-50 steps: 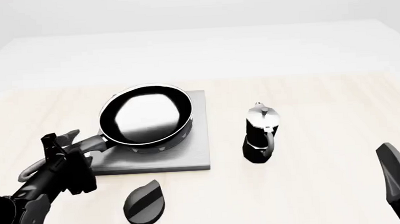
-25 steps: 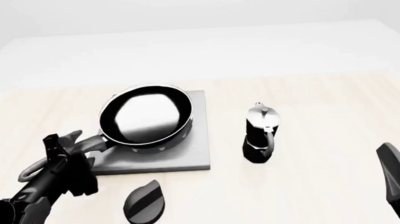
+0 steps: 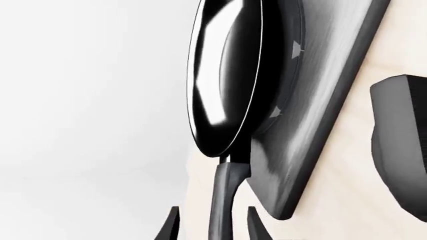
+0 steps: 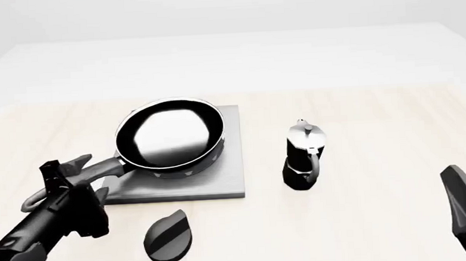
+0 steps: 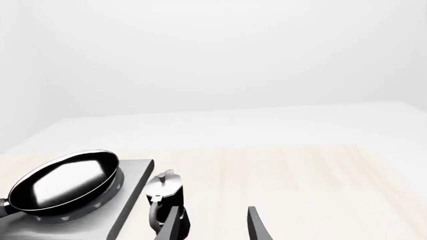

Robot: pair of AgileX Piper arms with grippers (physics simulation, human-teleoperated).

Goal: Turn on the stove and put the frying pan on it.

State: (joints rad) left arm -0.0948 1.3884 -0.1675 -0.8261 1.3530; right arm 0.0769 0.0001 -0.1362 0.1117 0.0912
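The frying pan [image 4: 170, 134] sits on the stove [image 4: 219, 180], its handle between the parted fingers of the left gripper [image 3: 209, 226]; the right gripper [image 5: 211, 225] hangs open nearby.

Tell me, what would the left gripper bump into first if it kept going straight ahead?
Probably the frying pan: its handle runs between the left gripper's open jaws and leads straight to the pan on the stove.

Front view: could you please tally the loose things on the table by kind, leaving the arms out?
Frying pan: 1
Stove slab: 1
Black oval knob: 1
Moka pot: 1
Total: 4
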